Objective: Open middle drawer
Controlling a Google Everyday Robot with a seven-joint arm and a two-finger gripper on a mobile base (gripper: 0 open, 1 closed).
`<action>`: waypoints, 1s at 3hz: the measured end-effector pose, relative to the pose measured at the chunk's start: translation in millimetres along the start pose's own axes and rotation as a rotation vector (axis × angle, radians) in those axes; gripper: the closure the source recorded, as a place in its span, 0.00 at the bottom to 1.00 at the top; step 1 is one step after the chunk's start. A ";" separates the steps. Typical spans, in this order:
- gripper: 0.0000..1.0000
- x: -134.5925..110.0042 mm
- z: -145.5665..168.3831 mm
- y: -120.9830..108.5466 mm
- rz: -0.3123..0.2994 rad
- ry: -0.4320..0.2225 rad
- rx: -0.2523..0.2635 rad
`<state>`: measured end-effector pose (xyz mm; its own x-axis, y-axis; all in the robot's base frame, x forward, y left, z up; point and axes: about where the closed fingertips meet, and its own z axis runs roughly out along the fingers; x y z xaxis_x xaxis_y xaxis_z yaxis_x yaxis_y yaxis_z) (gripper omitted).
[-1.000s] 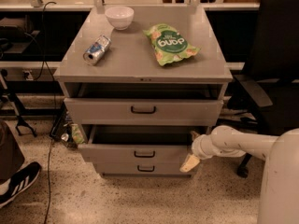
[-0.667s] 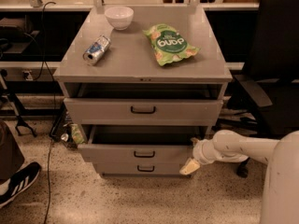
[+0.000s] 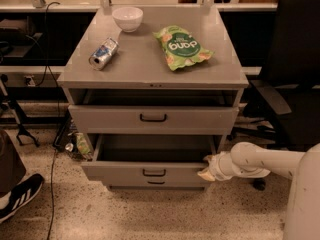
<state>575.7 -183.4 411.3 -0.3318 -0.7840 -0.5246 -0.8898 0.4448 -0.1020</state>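
Wide grey middle drawer [image 3: 115,173] sits pulled out, cream gripper [image 3: 206,174] at its right corner (grip: cannot tell).
Grey cabinet top [image 3: 145,64] carries white bowl [image 3: 127,18], silver can [image 3: 103,53], green snack bag [image 3: 182,47]; speckled floor [image 3: 150,214] below.

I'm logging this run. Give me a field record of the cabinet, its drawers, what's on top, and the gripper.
cabinet: grey, three drawers
top drawer: pulled out a little
middle drawer: pulled out farther than the top one
bottom drawer: only a thin strip shows under the middle one
gripper: at the right end of the middle drawer's front
on top: white bowl at the back, can lying on its side, green snack bag
beside cabinet: black chair on the picture's right
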 end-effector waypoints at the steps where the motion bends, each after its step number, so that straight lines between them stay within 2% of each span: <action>1: 0.92 -3.0 -4.8 -0.6 0.000 0.000 0.000; 2: 0.91 -3.5 -5.6 -0.7 0.000 0.000 0.000; 3: 0.67 -1.3 -16.1 13.5 0.021 0.005 0.018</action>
<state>559.0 -183.3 424.2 -0.3523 -0.7764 -0.5226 -0.8768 0.4690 -0.1058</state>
